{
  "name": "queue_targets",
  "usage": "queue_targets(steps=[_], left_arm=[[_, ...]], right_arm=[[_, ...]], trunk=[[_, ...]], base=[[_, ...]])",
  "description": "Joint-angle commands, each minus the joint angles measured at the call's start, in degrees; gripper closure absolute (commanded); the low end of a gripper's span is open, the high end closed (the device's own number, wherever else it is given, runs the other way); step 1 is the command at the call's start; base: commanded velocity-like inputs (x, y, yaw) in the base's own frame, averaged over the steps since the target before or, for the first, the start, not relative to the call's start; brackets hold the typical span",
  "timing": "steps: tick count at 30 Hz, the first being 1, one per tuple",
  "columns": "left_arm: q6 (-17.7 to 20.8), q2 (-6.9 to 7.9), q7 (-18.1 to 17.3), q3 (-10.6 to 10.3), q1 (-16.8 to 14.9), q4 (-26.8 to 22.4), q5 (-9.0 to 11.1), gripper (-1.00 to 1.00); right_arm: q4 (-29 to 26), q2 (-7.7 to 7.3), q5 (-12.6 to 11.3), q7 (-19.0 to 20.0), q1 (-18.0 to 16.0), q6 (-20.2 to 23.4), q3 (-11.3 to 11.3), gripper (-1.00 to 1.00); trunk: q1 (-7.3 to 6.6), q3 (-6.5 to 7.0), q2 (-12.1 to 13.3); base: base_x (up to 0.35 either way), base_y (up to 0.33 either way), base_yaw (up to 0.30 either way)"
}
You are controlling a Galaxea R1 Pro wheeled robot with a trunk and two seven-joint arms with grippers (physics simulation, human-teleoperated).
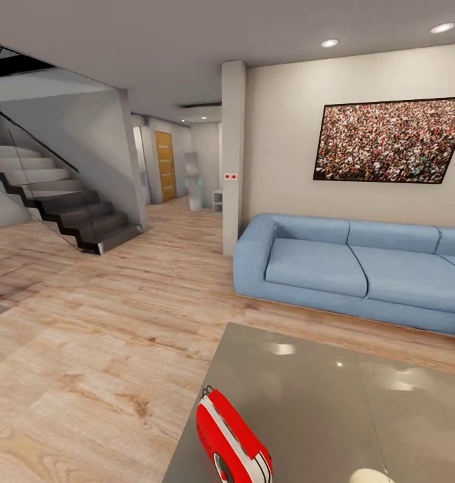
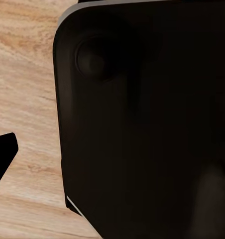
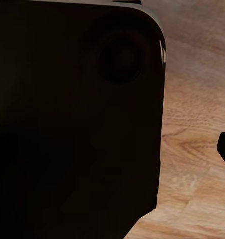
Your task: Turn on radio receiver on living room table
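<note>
From my head camera, the small bright-red rounded radio receiver [image 1: 230, 439] with its white-silver edge band stands on the near left part of the glossy grey-taupe square table [image 1: 335, 402], with the light-blue sofa [image 1: 351, 268] beyond on the light wood plank floor [image 1: 86, 335]. My wrist cameras face a dark rounded panel [image 2: 142, 124] above planks; I cannot tell either gripper's opening or its position relative to the radio.
</note>
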Motion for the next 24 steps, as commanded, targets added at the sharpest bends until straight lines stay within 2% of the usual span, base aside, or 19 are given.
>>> queue_targets(steps=[1, 4, 24], left_arm=[[0.00, -0.01, -0.09, 0.00, 0.00, 0.00, -0.02, -1.00], [0.03, -0.02, -0.28, 0.00, 0.00, 0.00, -0.04, -1.00], [0.44, 0.06, -0.71, -0.08, 0.00, 0.00, -0.05, -1.00]], right_arm=[[0.00, -0.01, -0.07, 0.00, -0.01, 0.00, -0.07, -1.00], [0.00, -0.01, -0.18, 0.00, -0.01, 0.00, -0.15, -1.00], [0.00, -0.01, -0.26, 0.00, -0.03, 0.00, -0.13, -1.00]], trunk=[[0.00, 0.00, 0.00], [0.00, 0.00, 0.00], [-4.39, 3.59, 8.02]], base=[[0.000, 0.000, 0.000], [0.000, 0.000, 0.000], [0.000, 0.000, 0.000]])
